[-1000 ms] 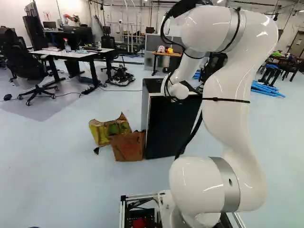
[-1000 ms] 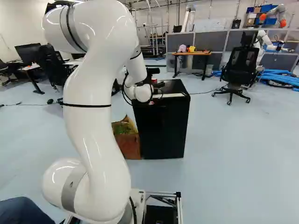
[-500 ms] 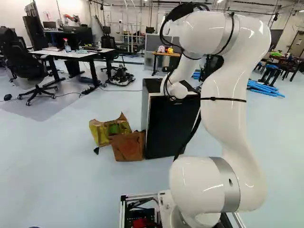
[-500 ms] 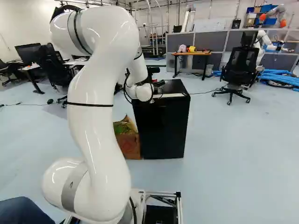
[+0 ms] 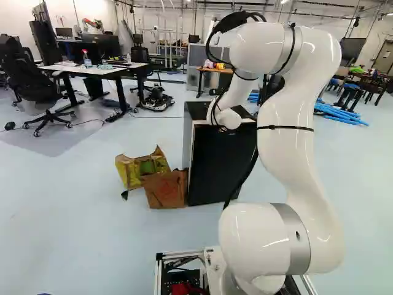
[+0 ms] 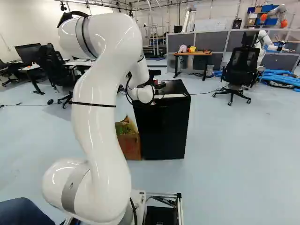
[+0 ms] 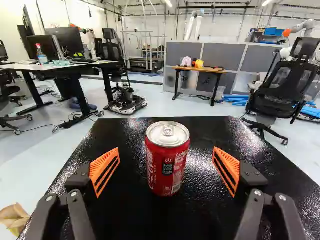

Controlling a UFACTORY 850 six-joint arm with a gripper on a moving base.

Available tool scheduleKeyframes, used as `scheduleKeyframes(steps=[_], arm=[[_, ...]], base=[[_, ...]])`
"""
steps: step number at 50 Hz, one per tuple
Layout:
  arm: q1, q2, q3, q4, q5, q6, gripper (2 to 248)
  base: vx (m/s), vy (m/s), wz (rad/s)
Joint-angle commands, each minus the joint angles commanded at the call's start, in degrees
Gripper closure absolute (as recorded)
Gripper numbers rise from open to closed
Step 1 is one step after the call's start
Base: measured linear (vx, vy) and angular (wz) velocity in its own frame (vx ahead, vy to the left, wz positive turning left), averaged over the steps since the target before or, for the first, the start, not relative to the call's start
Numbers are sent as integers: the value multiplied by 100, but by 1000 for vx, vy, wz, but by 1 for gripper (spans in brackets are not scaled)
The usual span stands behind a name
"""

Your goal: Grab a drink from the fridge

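My gripper (image 6: 158, 85) reaches over the top of the black fridge (image 6: 161, 129), mostly hidden behind the arm's wrist. In the wrist view, my gripper (image 7: 166, 171) stands wide open, its orange pads apart. A red drink can (image 7: 167, 162) with a silver lid is upright on the fridge's black top (image 7: 207, 142), centred between the two fingers with a gap on either side; neither pad touches it. The fridge door (image 5: 218, 169) faces my base and looks closed.
Brown and yellow bags (image 5: 164, 188) sit on the floor against the fridge's side, left in the left base view. Beyond the fridge are a desk (image 7: 50, 67), a small wooden table (image 7: 197, 69) and an office chair (image 7: 285, 85). Another robot (image 6: 262, 40) stands far behind.
The arm's upper joint has tilted forward and down, away from the base, while its wrist has shifted slightly over the fridge top. The base, fridge and bags have stayed put.
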Motion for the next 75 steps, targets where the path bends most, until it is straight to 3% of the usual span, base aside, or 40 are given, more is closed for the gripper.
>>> scheduleKeyframes(steps=[12,22,42,43,47,48,52,53,57,58,75], arm=[[0,0,0,0,0,34,3],[0,0,0,0,0,499,3],[0,0,0,0,0,499,3],[0,0,0,0,0,499,27],[0,0,0,0,0,499,27],[0,0,0,0,0,499,67],[0,0,0,0,0,499,67],[0,0,0,0,0,499,105],[0,0,0,0,0,499,105],[0,0,0,0,0,499,142],[0,44,5,0,0,499,152]], base=[[0,0,0],[0,0,0],[0,0,0],[0,0,0],[0,0,0],[0,0,0],[0,0,0],[0,0,0],[0,0,0],[0,0,0],[0,0,0]])
